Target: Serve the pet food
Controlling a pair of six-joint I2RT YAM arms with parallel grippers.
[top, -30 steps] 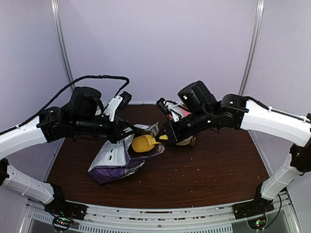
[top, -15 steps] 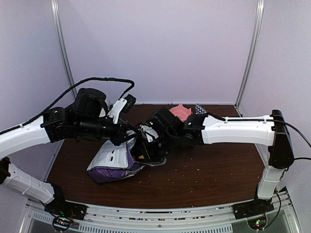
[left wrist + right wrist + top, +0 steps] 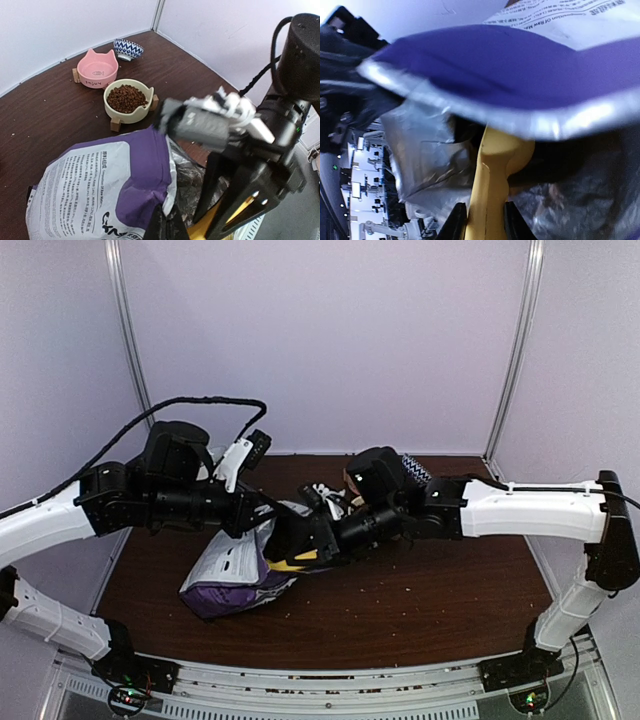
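The purple pet food bag (image 3: 235, 575) lies on its side on the brown table, mouth facing right. My left gripper (image 3: 258, 515) is shut on the bag's upper rim (image 3: 172, 180) and holds the mouth up; its fingers (image 3: 162, 225) pinch the silver-lined edge. My right gripper (image 3: 300, 545) is shut on the handle of the yellow scoop (image 3: 495, 165), whose head reaches inside the bag (image 3: 520, 65) under the purple flap. Brown kibble (image 3: 125, 97) fills a cream bowl (image 3: 145, 107) behind the bag. Any kibble inside the bag is too dark to make out.
A pink cat-ear bowl (image 3: 97, 67) and a blue zigzag bowl (image 3: 128, 48) stand behind the cream bowl, near the back wall. The right forearm (image 3: 500, 510) stretches across the table's middle. Crumbs are scattered over the tabletop (image 3: 430, 590).
The right arm swung left from the bowls and pushed the yellow scoop into the bag's mouth. The left gripper kept its hold on the rim.
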